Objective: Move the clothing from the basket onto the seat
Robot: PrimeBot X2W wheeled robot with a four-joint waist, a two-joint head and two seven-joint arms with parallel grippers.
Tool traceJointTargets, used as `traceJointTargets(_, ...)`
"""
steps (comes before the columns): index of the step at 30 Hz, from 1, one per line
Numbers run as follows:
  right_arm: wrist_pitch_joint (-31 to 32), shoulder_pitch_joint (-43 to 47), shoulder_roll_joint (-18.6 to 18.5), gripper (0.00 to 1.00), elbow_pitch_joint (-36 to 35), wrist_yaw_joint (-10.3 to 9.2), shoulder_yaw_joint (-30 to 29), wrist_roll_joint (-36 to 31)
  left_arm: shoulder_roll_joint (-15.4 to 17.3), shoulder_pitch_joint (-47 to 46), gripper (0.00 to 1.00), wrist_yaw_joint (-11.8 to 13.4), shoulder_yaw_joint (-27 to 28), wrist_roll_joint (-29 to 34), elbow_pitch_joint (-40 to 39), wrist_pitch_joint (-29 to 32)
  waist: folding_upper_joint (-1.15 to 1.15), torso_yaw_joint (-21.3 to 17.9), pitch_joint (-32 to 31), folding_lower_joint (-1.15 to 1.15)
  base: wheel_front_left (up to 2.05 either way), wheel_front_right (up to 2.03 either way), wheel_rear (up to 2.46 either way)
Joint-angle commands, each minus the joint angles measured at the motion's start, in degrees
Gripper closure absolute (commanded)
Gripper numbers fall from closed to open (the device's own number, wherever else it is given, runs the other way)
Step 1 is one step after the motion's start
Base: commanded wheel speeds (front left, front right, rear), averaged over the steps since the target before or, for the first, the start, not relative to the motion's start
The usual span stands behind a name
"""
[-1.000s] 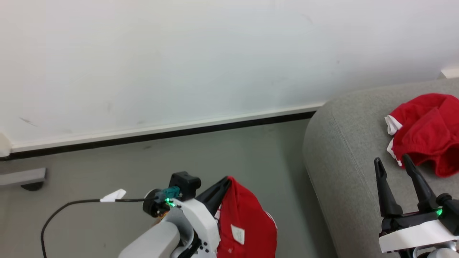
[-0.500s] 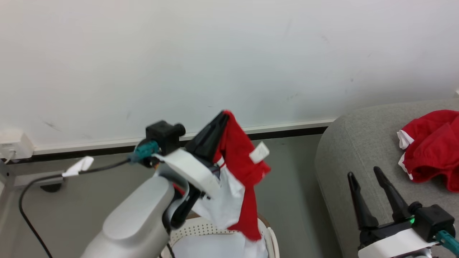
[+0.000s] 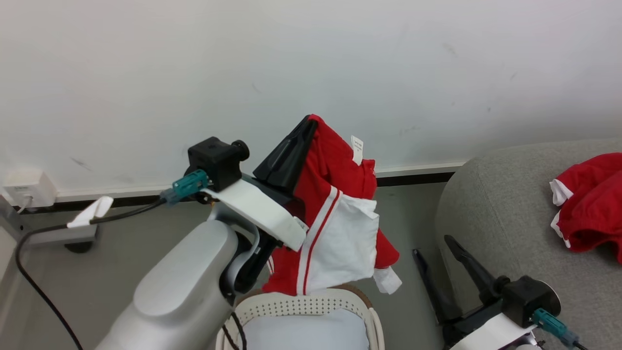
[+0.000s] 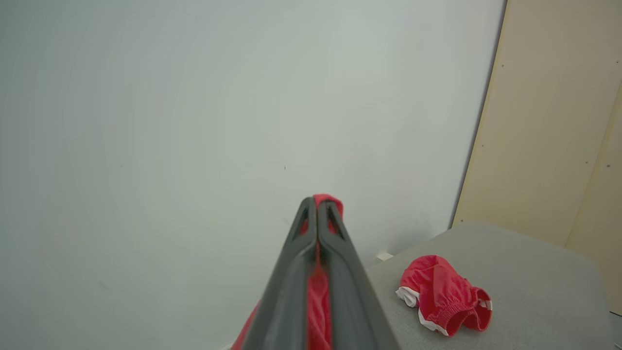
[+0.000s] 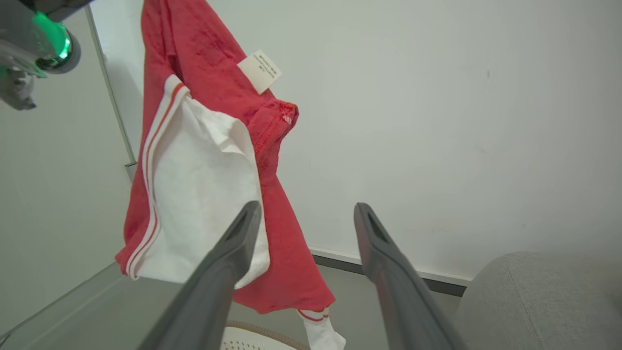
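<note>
Above the small cream perforated plastic basket [image 3: 301, 305], the left gripper [image 3: 307, 124] pinches a red garment [image 3: 335, 194] with a white striped panel. The head view looks into the basket: a pale white pad [image 3: 306, 333] lies there. The left wrist view adds red white-trimmed shorts [image 4: 444, 301] lying on the large grey woven seat [image 4: 534, 272], inside its rounded edge. The right gripper [image 3: 432, 245] stands spread, empty

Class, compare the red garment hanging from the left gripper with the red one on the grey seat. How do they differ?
The hanging garment is pinched in the shut left gripper above the basket; the seat garment lies loose on the seat. The hanging garment drapes long, showing a white panel and a label; the seat garment is bunched in a heap. Both are red with white trim.
</note>
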Motion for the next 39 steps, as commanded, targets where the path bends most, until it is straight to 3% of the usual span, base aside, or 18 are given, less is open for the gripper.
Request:
traceJointTargets(1, 0.00, -0.66, -0.47, 0.00, 0.45, -0.13, 0.49, 0.53, 0.07, 0.26, 1.00, 0.22, 0.06, -0.69, -0.35, 0.10, 0.00, 0.15, -0.03, 0.00, 0.00, 0.00, 0.00)
traceJointTargets(15, 0.30, -10.53, -2.64, 0.00, 8.38, -0.13, 13.67, 6.17, -2.80, 2.17, 1.00, -0.80, -4.90, 0.02, -2.44, 1.97, 0.00, 4.64, -0.38, 0.00, 0.00, 0.00, 0.00)
traceJointTargets(23, 0.42, -15.04, -1.62, 0.00, 14.65, -0.13, 21.29, 12.92, -4.29, 2.84, 1.00, -1.85, -8.26, 0.47, -4.29, 3.53, 0.00, 7.83, -0.55, 0.00, 0.00, 0.00, 0.00)
traceJointTargets(30, -0.03, -17.92, -0.34, 0.00, 17.99, -0.13, 23.66, 16.12, -4.46, 3.81, 1.00, -2.22, -10.66, 0.66, -6.00, 4.87, 0.00, 9.95, -0.60, 0.00, 0.00, 0.00, 0.00)
traceJointTargets(32, -0.08, -18.34, -0.19, 0.53, 17.72, -0.13, 23.35, 16.22, -4.21, 4.00, 1.00, -1.99, -10.77, 0.54, -6.04, 5.14, 0.00, 10.24, -0.58, 0.00, 0.00, 0.00, 0.00)
traceJointTargets(33, -0.06, -18.30, -0.20, 0.68, 17.51, -0.13, 23.18, 16.27, -4.09, 4.05, 1.00, -1.92, -10.81, 0.49, -6.03, 5.20, 0.00, 10.36, -0.58, 0.00, 0.00, 0.00, 0.00)
traceJointTargets(34, -0.05, -18.23, -0.25, 0.97, 17.26, -0.13, 23.04, 16.26, -4.00, 4.08, 1.00, -1.86, -10.82, 0.45, -6.02, 5.22, 0.00, 10.45, -0.58, 0.00, 0.00, 0.00, 0.00)
traceJointTargets(39, -0.07, -17.41, -0.60, 1.00, 16.27, -0.13, 22.37, 15.88, -3.60, 4.05, 1.00, -1.63, -10.57, 0.16, -5.83, 5.06, 0.00, 10.48, -0.57, 0.00, 0.00, 0.00, 0.00)
